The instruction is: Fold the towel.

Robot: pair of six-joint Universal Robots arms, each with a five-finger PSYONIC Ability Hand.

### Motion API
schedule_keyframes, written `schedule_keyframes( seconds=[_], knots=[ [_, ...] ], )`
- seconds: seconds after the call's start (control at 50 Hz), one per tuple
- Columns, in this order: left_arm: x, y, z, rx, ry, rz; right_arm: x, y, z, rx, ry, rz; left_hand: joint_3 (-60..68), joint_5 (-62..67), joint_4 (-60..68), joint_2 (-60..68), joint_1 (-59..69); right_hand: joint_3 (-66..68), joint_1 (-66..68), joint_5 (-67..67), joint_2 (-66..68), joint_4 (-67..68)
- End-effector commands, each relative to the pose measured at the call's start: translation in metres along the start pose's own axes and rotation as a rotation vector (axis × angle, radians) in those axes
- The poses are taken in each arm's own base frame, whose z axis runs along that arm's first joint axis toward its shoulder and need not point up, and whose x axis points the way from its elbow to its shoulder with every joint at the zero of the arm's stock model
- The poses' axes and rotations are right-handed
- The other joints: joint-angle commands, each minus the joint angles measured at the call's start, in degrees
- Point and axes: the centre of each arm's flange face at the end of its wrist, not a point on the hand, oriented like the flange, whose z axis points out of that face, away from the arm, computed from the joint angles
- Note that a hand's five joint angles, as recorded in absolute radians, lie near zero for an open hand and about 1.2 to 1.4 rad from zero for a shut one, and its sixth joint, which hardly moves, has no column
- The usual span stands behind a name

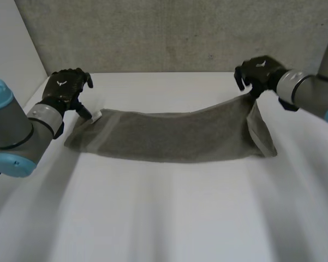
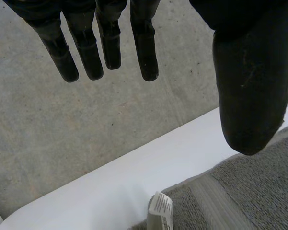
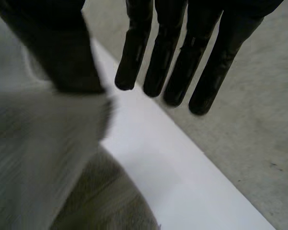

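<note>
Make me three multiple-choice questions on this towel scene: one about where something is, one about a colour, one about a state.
1. Where is the white label?
A) at the corner of the towel beside the left hand
B) in the towel's middle
C) lying apart from the towel

2. What colour is the towel?
A) red
B) grey
C) blue

3. How is the left hand?
A) shut on the towel
B) open, holding nothing
C) shut on the label

Answers:
1 A: the label sticks out at the corner next to the left hand.
2 B: the cloth is grey all over.
3 B: the left wrist view shows straight fingers clear of the towel.
</note>
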Motion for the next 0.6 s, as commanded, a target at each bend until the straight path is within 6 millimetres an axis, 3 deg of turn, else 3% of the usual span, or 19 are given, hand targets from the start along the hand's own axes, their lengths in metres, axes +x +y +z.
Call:
schedule_keyframes(
  seconds=[0.02,0.04,0.08,0.22,0.26,0.38,0.46,0.5,0.6],
  knots=[
    [-0.001,0.007,-0.001,-0.001,-0.006,-0.027,-0.009,0.031,0.026,0.015,0.007,-0.208,-4.3,-1.2,-3.67,-3.34,-2.96,-16.32,-17.01,-16.72,-17.83,-16.26],
    [-0.001,0.008,-0.001,-0.002,-0.006,-0.04,-0.011,0.03,0.03,0.029,0.024,-0.245,-4.3,-1.2,-3.67,-3.34,-2.96,-44.33,-45.02,-44.73,-45.84,-44.27],
    [-0.002,0.009,0.0,-0.004,-0.007,-0.049,-0.01,0.027,0.033,0.048,0.05,-0.273,-4.3,-1.2,-3.67,-3.34,-2.96,-51.59,-52.28,-51.99,-53.1,-51.53],
    [-0.004,0.01,0.0,-0.007,-0.012,-0.067,0.003,0.001,0.03,0.15,0.114,-0.257,-4.3,-1.2,-3.67,-3.34,-2.96,-51.59,-52.28,-51.99,-53.1,-51.53],
    [-0.004,0.01,0.0,-0.007,-0.012,-0.067,0.011,-0.019,0.022,0.219,0.091,-0.129,-4.3,-1.2,-3.67,-3.34,-2.96,-51.59,-52.28,-51.99,-53.1,-51.53],
    [-0.003,0.011,0.0,-0.01,-0.012,-0.068,0.014,-0.044,0.013,0.324,-0.032,0.105,-4.3,-1.2,-3.67,-3.34,-2.96,-51.59,-52.28,-51.99,-53.1,-51.53],
    [-0.003,0.012,-0.001,-0.013,-0.011,-0.07,0.015,-0.043,0.009,0.287,-0.045,0.213,-4.3,-1.2,-3.67,-3.34,-2.96,-51.59,-52.28,-51.99,-53.1,-51.53],
    [-0.002,0.013,-0.001,-0.014,-0.011,-0.07,0.031,-0.025,0.002,0.183,0.004,0.288,-4.3,-1.2,-3.67,-3.34,-2.96,-51.59,-52.28,-51.99,-53.1,-51.53],
    [-0.002,0.015,-0.003,-0.02,-0.011,-0.084,0.027,-0.011,0.001,0.071,0.06,0.177,-4.81,-1.7,-4.17,-3.85,-3.46,-48.81,-49.5,-49.21,-50.32,-48.75]
  ],
)
